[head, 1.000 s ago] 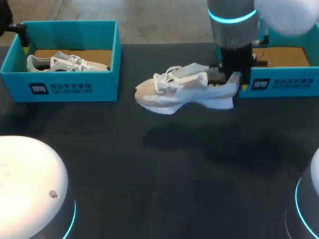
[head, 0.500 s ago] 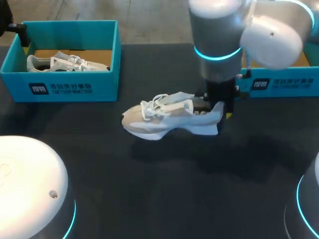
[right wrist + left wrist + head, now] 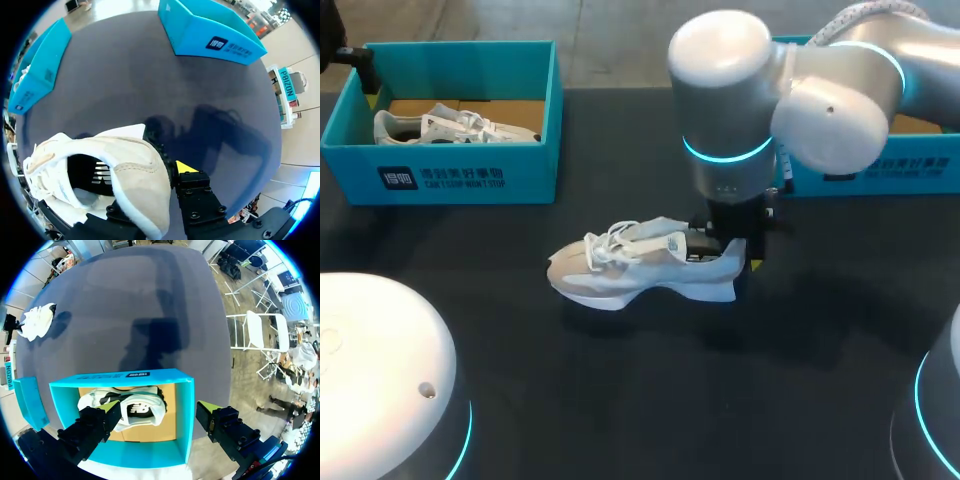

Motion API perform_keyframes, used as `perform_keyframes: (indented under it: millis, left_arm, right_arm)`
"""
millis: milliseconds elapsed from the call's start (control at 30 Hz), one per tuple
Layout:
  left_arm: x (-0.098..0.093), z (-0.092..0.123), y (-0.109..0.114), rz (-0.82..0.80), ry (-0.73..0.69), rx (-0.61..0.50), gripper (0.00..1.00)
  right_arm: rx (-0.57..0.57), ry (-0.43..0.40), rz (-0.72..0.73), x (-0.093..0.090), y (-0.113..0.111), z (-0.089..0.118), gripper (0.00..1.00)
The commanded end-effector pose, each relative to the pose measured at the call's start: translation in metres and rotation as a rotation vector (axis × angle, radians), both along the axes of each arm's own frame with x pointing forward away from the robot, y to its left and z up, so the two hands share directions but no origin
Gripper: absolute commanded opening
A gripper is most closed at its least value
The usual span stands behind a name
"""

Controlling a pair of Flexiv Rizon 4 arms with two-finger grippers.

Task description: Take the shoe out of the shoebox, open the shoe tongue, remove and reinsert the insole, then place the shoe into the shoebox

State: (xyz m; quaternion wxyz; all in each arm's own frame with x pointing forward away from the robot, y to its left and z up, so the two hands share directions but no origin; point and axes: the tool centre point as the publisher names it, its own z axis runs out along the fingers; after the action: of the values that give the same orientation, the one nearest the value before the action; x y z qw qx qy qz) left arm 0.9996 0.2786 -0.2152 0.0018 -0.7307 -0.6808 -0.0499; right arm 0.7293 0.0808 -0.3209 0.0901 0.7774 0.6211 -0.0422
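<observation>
Dark matte table [image 3: 640, 400], broad and flat, soft shadows across its top

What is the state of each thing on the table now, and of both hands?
shoe: out of its box, upright, gripped at the heel.
right hand: shut on the shoe's heel.
left hand: open, above the left shoebox.
left shoebox: open, no lid on it.
second shoe: lying inside the left shoebox.
right shoebox: open, inside mostly hidden by the right arm.
</observation>
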Motion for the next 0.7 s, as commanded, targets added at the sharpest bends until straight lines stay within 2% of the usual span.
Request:
perform_keyframes:
  millis: [33,333,467,700]
  left_arm:
    - [-0.001,0.000,0.000,0.000,-0.003,0.001,1.00]
    - [-0.001,0.000,0.000,0.000,-0.003,0.001,1.00]
    - [-0.001,0.000,0.000,0.000,-0.003,0.001,1.00]
    - [-0.001,0.000,0.000,0.000,-0.003,0.001,1.00]
  right_arm:
    - [0.005,-0.002,-0.001,0.000,-0.001,0.000,0.00]
    - [0.004,0.000,0.007,0.000,0.000,0.001,0.00]
    - [-0.018,0.022,0.028,-0.006,0.012,-0.010,0.00]
    - [-0.004,0.011,0.010,-0.023,0.021,-0.025,0.00]
